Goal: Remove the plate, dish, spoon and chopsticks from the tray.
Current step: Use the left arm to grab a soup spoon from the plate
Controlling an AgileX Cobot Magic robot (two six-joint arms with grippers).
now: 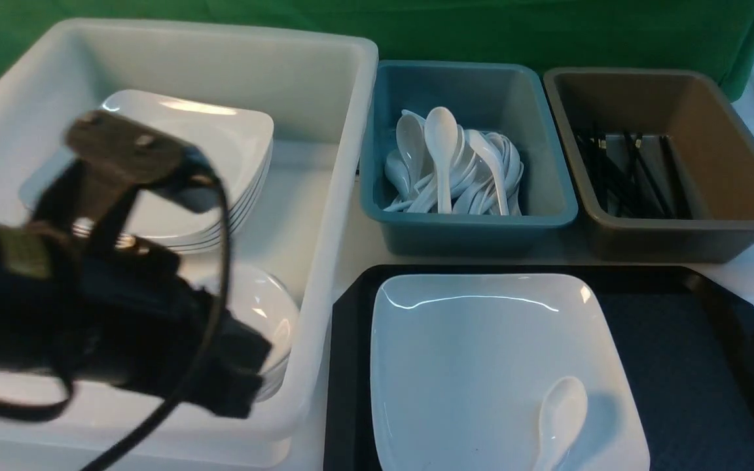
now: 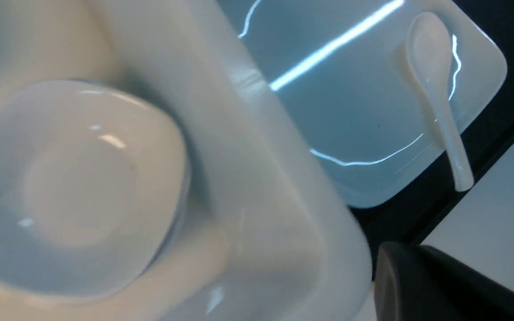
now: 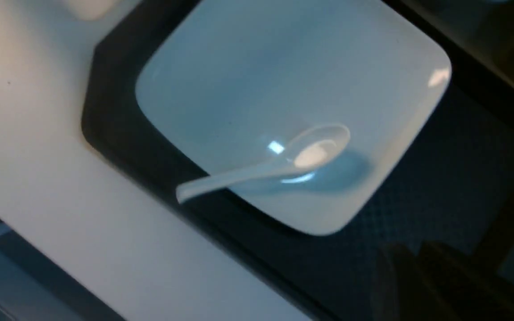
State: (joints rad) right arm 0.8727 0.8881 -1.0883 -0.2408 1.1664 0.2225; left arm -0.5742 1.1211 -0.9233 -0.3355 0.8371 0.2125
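Plate (image 1: 482, 353) sits on the tray (image 1: 678, 366), left of centre. Spoon (image 1: 557, 418) lies on it, bowl at the near right corner, handle jutting past the plate's rim over the tray. Both left to clear.

Dish (image 1: 266, 314) tops a small stack inside the white bin (image 1: 351, 163), beside a pile of square plates (image 1: 220, 144). Judged done.

Chopsticks (image 1: 626, 176) lie in the brown bin (image 1: 671, 242), and none show on the visible tray. Judged done. The teal bin (image 1: 468, 226) holds loose spoons.

Roughly half cleared.

Left hand (image 2: 413, 281) is closed with nothing seen in it, hanging over the white bin's near wall. Right hand (image 3: 440, 276) is a dark blur at the tray's right side. It is nearly closed, and no object shows in it. White surface (image 3: 38, 156) borders the tray.
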